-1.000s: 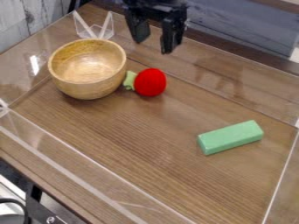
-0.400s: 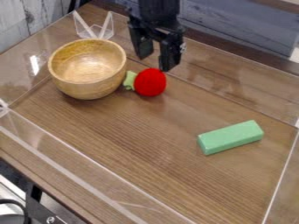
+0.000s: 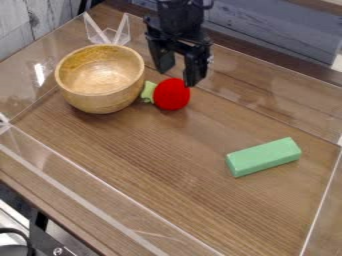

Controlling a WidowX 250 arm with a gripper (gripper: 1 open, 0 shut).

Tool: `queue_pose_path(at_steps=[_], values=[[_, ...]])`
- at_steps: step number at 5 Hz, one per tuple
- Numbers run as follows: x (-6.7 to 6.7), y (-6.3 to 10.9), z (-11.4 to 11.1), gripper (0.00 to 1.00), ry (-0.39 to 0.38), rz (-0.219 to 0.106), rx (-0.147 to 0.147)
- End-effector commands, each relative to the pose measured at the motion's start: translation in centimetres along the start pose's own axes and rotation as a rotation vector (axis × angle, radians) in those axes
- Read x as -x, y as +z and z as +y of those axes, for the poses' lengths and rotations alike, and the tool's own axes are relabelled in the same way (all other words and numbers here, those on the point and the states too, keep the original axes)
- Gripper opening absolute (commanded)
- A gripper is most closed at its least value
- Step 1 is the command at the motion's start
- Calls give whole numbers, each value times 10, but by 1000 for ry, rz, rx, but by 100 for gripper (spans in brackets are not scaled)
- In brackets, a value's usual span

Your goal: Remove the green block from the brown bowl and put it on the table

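Observation:
The green block (image 3: pixel 263 157) lies flat on the table (image 3: pixel 147 170) at the right, far from the bowl. At the left stands the brown bowl (image 3: pixel 99 77), a tan wooden bowl with nothing showing inside it. My gripper (image 3: pixel 177 70) points straight down with its two black fingers apart and nothing between them. It hangs just above and behind the red round toy (image 3: pixel 170 94), to the right of the bowl.
The red toy has a small pale-green part on its left side, next to the bowl. Clear acrylic walls (image 3: pixel 40 150) run round the table's edges. A dark panel stands behind the back wall.
The gripper has come down, from near the frame's top to just above the red toy. It stayed open. Block, bowl and toy have not moved.

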State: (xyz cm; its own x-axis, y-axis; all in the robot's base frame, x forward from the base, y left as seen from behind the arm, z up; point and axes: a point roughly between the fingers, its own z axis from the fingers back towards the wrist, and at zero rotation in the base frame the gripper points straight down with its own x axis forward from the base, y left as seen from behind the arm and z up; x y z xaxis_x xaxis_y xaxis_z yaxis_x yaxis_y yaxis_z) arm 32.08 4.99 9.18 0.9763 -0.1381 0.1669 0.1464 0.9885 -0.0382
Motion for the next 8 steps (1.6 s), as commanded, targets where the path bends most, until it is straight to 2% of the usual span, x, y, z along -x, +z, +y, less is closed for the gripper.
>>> queue_pose_path(at_steps=[1, 3, 5, 7, 8], values=[[-10, 11, 8, 100, 18, -61, -17], [4, 10, 16, 100, 5, -105, -10], [-10, 36, 3, 100, -44, -143, -10], [-13, 35, -8, 100, -68, -152, -15], [-24, 23, -14, 100, -72, -151, -27]])
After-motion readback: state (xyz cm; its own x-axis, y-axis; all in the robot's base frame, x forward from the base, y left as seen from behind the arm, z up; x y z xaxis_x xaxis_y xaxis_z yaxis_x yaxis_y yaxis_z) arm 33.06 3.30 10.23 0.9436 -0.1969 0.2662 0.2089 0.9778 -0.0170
